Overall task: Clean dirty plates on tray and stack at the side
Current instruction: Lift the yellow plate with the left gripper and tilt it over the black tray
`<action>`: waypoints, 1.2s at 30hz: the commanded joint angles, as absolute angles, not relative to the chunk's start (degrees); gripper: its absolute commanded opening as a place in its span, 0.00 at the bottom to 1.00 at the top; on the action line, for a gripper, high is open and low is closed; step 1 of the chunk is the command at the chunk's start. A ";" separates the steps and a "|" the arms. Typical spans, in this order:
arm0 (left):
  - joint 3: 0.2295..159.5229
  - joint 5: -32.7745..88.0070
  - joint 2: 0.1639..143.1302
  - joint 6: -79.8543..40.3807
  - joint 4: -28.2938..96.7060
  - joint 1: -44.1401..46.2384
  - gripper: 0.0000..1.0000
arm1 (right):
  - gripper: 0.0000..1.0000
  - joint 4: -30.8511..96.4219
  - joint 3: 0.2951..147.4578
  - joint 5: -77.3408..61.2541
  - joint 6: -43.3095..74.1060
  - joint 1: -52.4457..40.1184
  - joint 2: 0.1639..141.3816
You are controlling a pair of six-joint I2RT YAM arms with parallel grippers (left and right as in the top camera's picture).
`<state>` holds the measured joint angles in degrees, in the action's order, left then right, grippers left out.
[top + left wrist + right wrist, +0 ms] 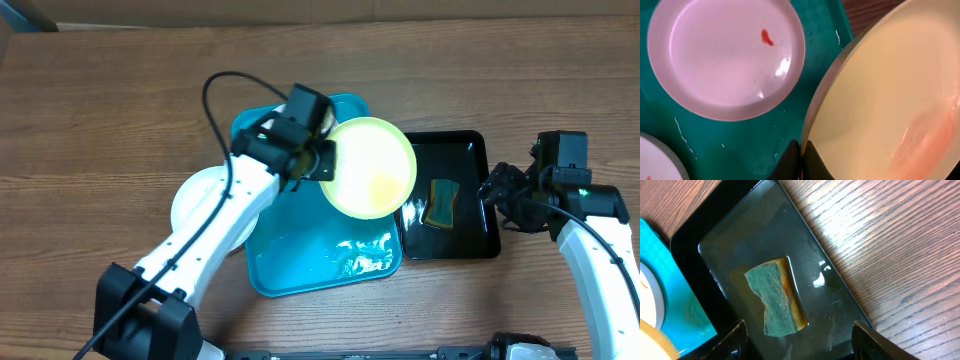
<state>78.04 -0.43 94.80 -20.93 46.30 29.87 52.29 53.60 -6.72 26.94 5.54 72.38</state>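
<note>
Broadly, the wooden bench [100,100] carries a large turquoise-blue rectangular plastic tray [290,270] at its middle, with a smaller glossy black tray [470,150] just beside it on the right. Above the seam between the two hangs the pale yellow-green round plate [372,165], tilted and clear of the tray floor, with the left gripper [800,156] clenched on its rim. Below it, on the turquoise floor, lies a white round plate [725,55]. Another white plate [195,205] sits at the tray's left edge, partly hidden under the left arm. A green-and-yellow rectangular sponge [777,297] lies in the wet black tray, and the right gripper [799,332] hovers over it with fingers spread wide, grasping nothing. Smallest are the marks: a small orange-red smear [767,37] on the white plate in the tray and a faint orange-pink streak on the held plate's face.

The step in hand looks like cleaning the yellow-green plate, which is presented but not yet wiped. The next move probably calls for the left gripper to carry the held plate over toward the black tray, while the right gripper stays empty where it is.
</note>
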 commanded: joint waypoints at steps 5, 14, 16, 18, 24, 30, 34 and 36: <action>80.42 -25.50 95.07 -20.45 42.39 43.13 0.04 | 0.68 51.99 54.83 -7.18 26.57 5.67 72.05; 80.40 -31.62 95.85 -24.21 36.99 47.05 0.04 | 0.69 52.38 54.81 -7.18 26.57 5.67 72.05; 80.40 -32.14 95.96 -23.73 34.72 47.33 0.04 | 0.68 52.45 54.81 -7.18 26.57 5.67 72.05; 80.40 -32.16 96.16 -22.63 32.58 47.40 0.04 | 0.68 52.47 54.81 -7.18 26.59 5.67 72.05; 80.40 -32.42 97.21 -18.96 28.38 48.07 0.04 | 0.69 52.60 54.81 -7.14 26.57 5.67 72.07; 80.40 -34.72 99.13 -17.10 27.11 49.25 0.04 | 0.69 52.60 54.81 -1.34 27.75 6.74 72.07; 80.40 -35.62 99.63 -15.97 26.68 50.02 0.04 | 0.72 53.12 54.81 -2.15 29.45 11.62 72.07; 80.40 -36.40 99.66 -13.65 25.15 50.52 0.04 | 0.73 53.17 54.81 -5.08 29.41 15.62 72.07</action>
<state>78.85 -33.32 99.29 -17.10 27.11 49.65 53.19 53.60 -3.57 28.34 11.25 72.38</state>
